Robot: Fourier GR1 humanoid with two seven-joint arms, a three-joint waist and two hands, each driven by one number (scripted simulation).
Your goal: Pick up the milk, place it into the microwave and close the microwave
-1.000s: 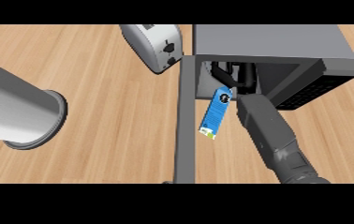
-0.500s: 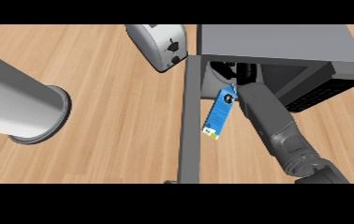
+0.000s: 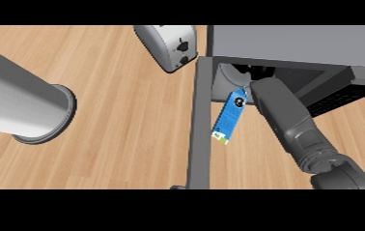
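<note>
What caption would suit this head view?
Right hand reaches past the blue milk carton into the open microwave, beside a toaster.

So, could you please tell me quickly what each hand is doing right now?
Left hand: not in view.
Right hand: inside the microwave, not holding the milk.

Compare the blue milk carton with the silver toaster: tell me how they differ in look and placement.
The slim blue milk carton is long, flat and brightly printed; the silver toaster is rounded, bulky and metallic. The carton lies tilted at the opening of the grey microwave, beside the grey forearm whose robot hand is hidden from view; the toaster sits alone on the wooden counter, left of the microwave. Both lie near the microwave's open door.
</note>
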